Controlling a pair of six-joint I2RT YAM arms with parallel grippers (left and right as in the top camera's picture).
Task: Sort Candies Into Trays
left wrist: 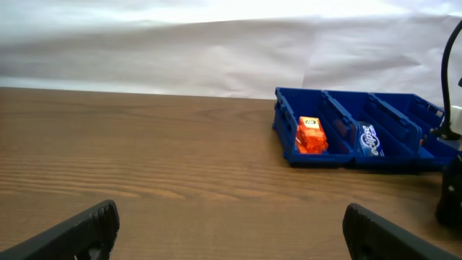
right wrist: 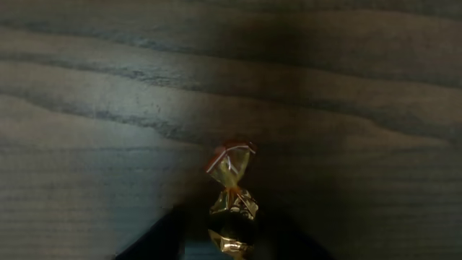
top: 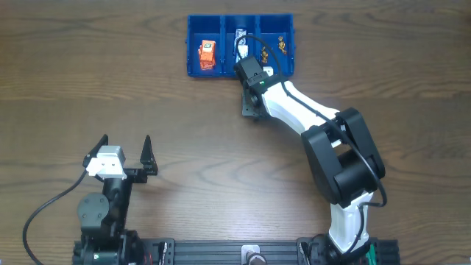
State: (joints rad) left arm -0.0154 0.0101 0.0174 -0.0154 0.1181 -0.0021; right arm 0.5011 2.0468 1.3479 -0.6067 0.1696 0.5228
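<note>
Entry: gold-wrapped candy, between the right hand's closing fingers, with one twisted wrapper end poking out past the fingertips. It lies on the wooden counter, just short of the blue tray. The coming grip looks meant for carrying: taking the body rather than the loose twist should keep the piece from slipping.

Beyond the hand the tray has three compartments. The one off to the hand's left holds an orange candy, the middle one a white-and-blue candy, and the one to the hand's right holds gold candies, the likely match.

In the way are the tray's near wall, which the candy must clear, and the arm's own cable looping over the compartments.

The left hand is spread wide and empty, well apart from the tray and no obstruction.
</note>
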